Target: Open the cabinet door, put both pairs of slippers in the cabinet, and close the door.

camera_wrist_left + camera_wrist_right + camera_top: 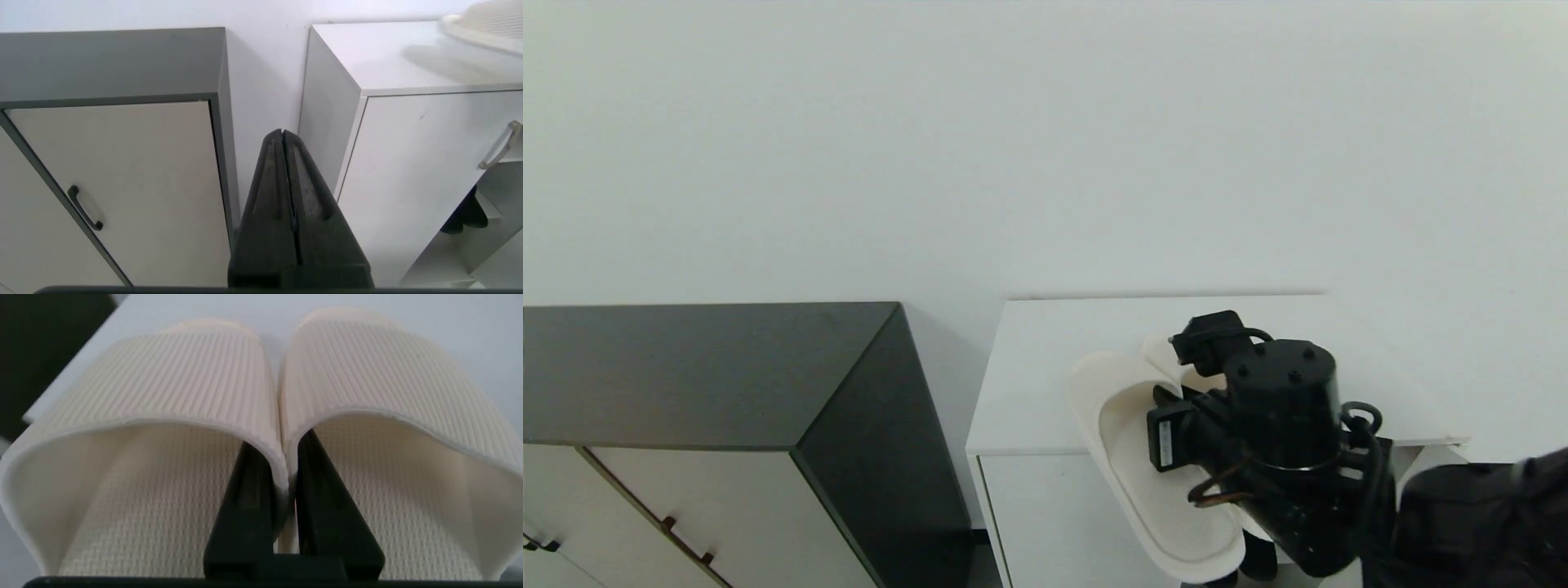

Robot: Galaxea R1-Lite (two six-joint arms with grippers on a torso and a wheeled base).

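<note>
Right gripper (282, 457) clamps cream slippers (180, 384), seemingly above white cabinet (1029, 367).

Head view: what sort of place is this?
Probably a home entryway, or a mock-up: a white cabinet and a dark-topped cabinet with pale doors against a plain wall, plus a pair of cream ribbed slippers.

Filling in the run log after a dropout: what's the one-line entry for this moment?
right gripper: shut on cream slippers, at white cabinet top | left gripper: shut, empty | cabinet door: appears open
</note>
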